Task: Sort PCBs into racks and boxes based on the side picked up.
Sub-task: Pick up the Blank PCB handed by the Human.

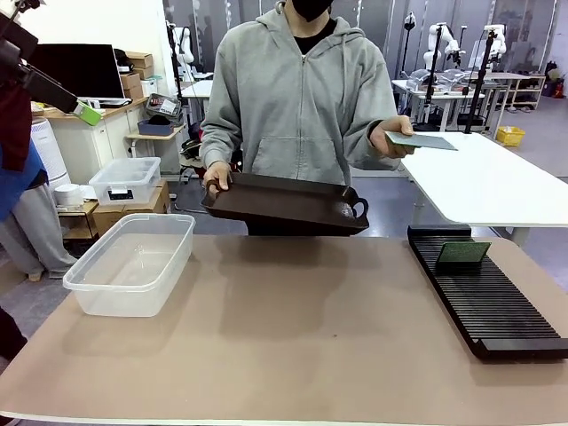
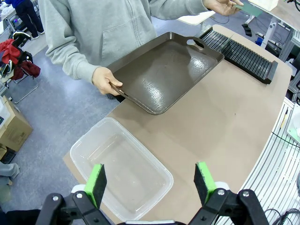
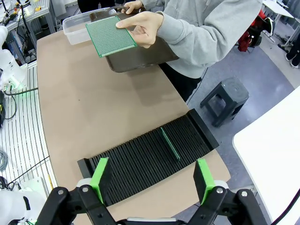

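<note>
A hand (image 3: pixel 143 26) is holding a PCB (image 3: pixel 111 36) out flat, likely offering it; left fingers (image 2: pixel 96 183) and right fingers (image 3: pixel 101 177) are hanging spread, empty.

The dark brown handled tray (image 2: pixel 164 75) looked glossy and a bit pebbled, the clear plastic tub (image 1: pixel 120 300) smooth and see-through, the tan tabletop (image 1: pixel 293 342) totally matt.

The held board (image 3: pixel 111 35) is bright green with rows of tiny dots. The other board (image 3: pixel 169 143), in the rack (image 3: pixel 131 164), is green too. The rack is black with thin stripes. The tub (image 1: pixel 115 302), at nine o'clock on the table (image 1: pixel 293 355), is clear. The tray (image 1: pixel 284 206) is shiny dark brown. The table is light brown.
</note>
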